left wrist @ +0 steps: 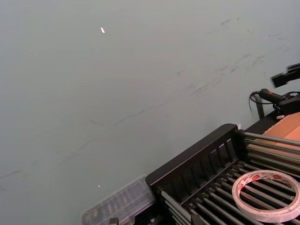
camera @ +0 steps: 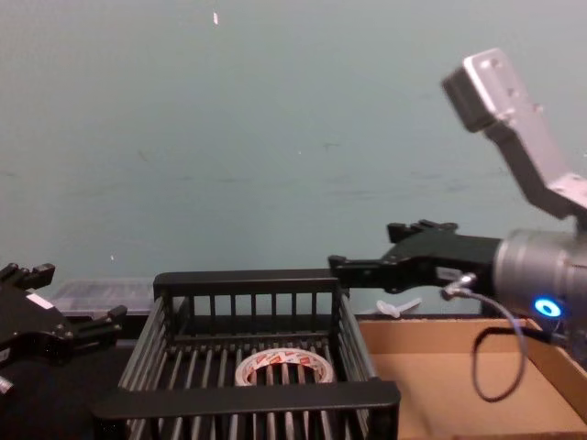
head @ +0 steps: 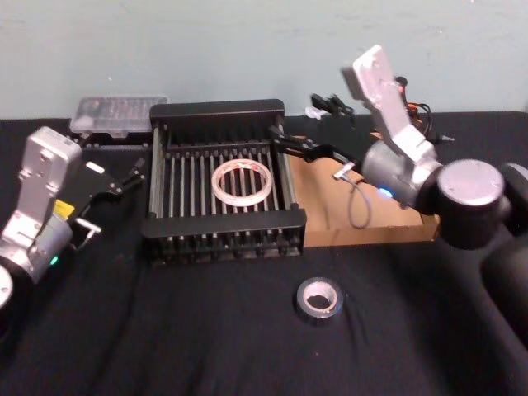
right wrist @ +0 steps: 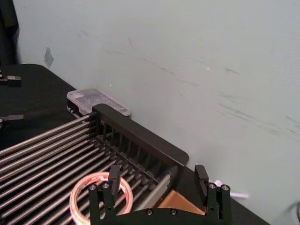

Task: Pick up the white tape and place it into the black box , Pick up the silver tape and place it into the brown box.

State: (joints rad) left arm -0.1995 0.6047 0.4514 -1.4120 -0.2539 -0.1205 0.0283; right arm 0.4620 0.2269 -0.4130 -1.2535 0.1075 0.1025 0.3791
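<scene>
The white tape (head: 242,182) lies flat on the barred floor of the black box (head: 223,109), with red print showing in the left wrist view (left wrist: 267,194) and the chest view (camera: 282,367). My right gripper (head: 279,140) hangs open and empty above the crate's right rim, and its fingers (right wrist: 114,176) stand wide apart to the right of and behind the tape (right wrist: 79,201). The silver tape (head: 319,299) rests on the black cloth in front of the crate. The brown box (head: 371,223) sits right of the crate, partly hidden by my right arm. My left gripper (head: 132,176) is parked open left of the crate.
A clear plastic case (head: 115,114) stands behind the crate's left corner, against the pale wall. Cables and small dark parts (head: 330,106) lie behind the brown box. The black table has free room in front, around the silver roll.
</scene>
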